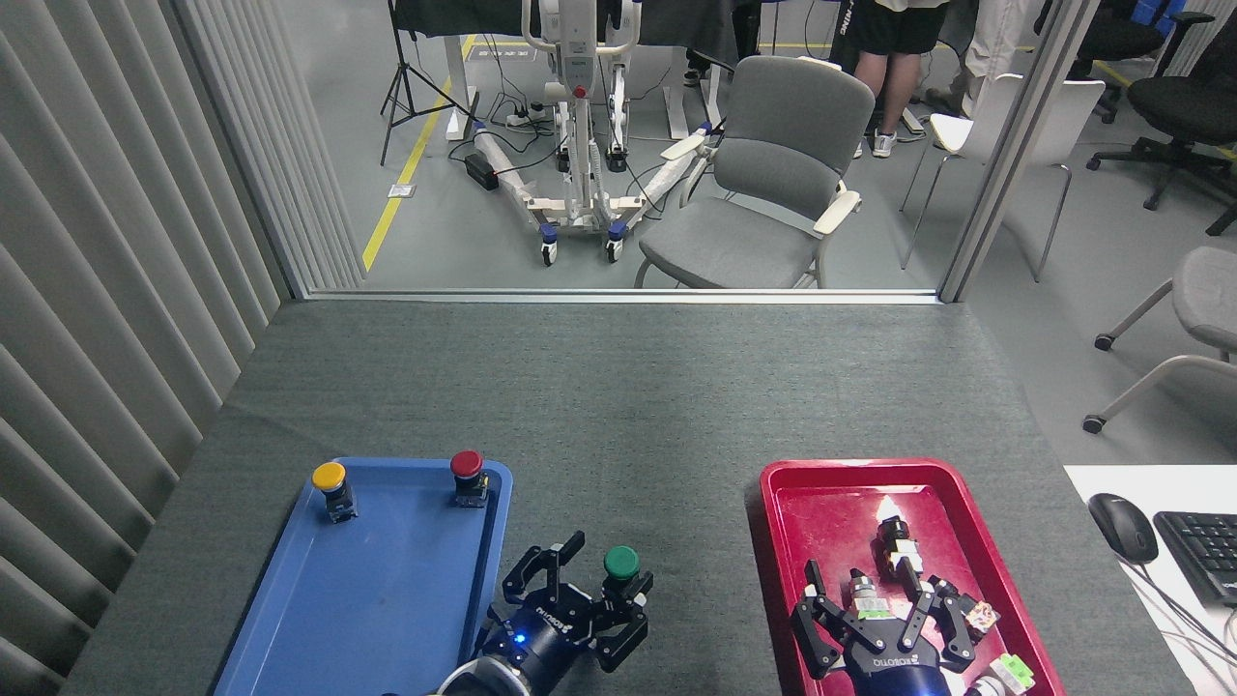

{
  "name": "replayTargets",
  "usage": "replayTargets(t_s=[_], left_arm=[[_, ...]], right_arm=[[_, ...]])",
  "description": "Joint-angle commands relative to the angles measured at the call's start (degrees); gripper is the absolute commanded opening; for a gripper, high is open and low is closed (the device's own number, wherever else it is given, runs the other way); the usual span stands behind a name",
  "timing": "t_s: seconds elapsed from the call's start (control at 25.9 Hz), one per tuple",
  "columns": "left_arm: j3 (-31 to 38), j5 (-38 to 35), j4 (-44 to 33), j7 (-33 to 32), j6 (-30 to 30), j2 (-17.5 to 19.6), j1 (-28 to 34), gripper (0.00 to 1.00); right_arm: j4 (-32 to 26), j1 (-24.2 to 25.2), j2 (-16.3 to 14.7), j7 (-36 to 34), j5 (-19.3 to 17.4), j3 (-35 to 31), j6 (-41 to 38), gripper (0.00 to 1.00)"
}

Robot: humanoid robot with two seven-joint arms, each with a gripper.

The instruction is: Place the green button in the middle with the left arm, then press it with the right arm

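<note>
The green button (621, 563) stands upright on the grey-green felt, in the middle (676, 541) between the two trays. My left gripper (585, 592), with its blue light on, sits just below and left of the button. Its fingers are spread open; the right-hand fingers (633, 601) lie close to the button's black base, and I cannot tell whether they touch it. My right gripper (875, 607) hovers over the near part of the red tray (773, 503), fingers splayed open and holding nothing.
A blue tray (387, 599) on the left holds a yellow button (330, 478) and a red button (467, 465) at its far end. Small switch parts (897, 551) lie in the red tray. A mouse (1121, 527) and keyboard (1203, 551) sit right of the table.
</note>
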Motion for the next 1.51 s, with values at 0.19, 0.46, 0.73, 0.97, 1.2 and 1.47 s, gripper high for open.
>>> replayTargets(t_s=[0.19,0.46,0.73,0.97,1.2,1.47], left_arm=[[14.44,7.37,-23.02,-0.25,3.21,6.47,16.09,1.00],[22.88,7.98,-24.69,-9.83,4.09,12.01,20.05,1.00],[25.52,8.25,-25.30,-10.01,3.66,11.92,19.96,1.00],[26.22,8.42,-25.13,-9.92,3.66,12.01,20.05,1.00],[26.39,8.51,-25.48,-9.92,3.48,11.83,20.05,1.00],[26.39,8.86,-25.65,-9.92,3.30,12.01,20.23,1.00]], right_arm=[[2.44,-2.82,2.92,0.16,3.20,2.05,-5.83,0.00],[7.63,-7.48,6.44,-1.69,5.58,6.36,-10.13,0.00],[20.11,-14.51,9.08,-1.95,9.09,11.54,-6.18,0.00],[25.64,-15.65,10.39,-1.42,10.06,13.04,-6.27,0.00],[26.87,-15.74,10.04,-1.33,9.71,13.65,-6.27,0.00],[28.02,-15.74,9.78,-1.60,9.36,14.36,-4.25,0.00]])
